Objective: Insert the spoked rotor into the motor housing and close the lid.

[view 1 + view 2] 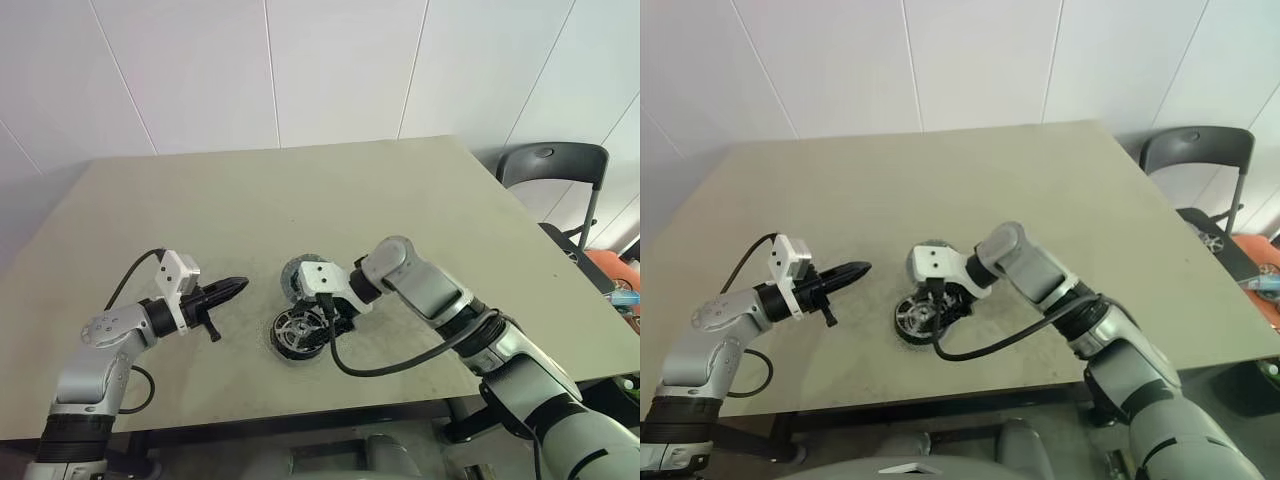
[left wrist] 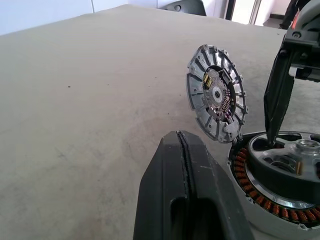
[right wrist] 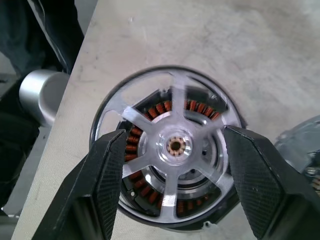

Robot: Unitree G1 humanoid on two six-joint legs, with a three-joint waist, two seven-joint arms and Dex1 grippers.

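Note:
The motor housing (image 1: pixel 296 335) lies flat near the table's front edge, its copper windings (image 3: pixel 146 190) showing. The spoked rotor (image 3: pixel 175 146) is raised over it, with silvery spokes and a dark rim. My right gripper (image 1: pixel 324 318) hangs just above it, open. Its two black fingers (image 3: pixel 107 180) straddle the hub and hold the rotor from inside its rim. The lid (image 2: pixel 217 95) stands tilted on edge just behind the housing, inner side showing; the right wrist partly hides it in the head views. My left gripper (image 1: pixel 238 288) is shut and empty, a little left of the housing, pointing at it.
The beige table (image 1: pixel 300 190) spreads wide behind the parts. My right arm's black cable (image 1: pixel 390 365) loops over the table beside the housing. A dark chair (image 1: pixel 555 165) stands off the table's far right corner.

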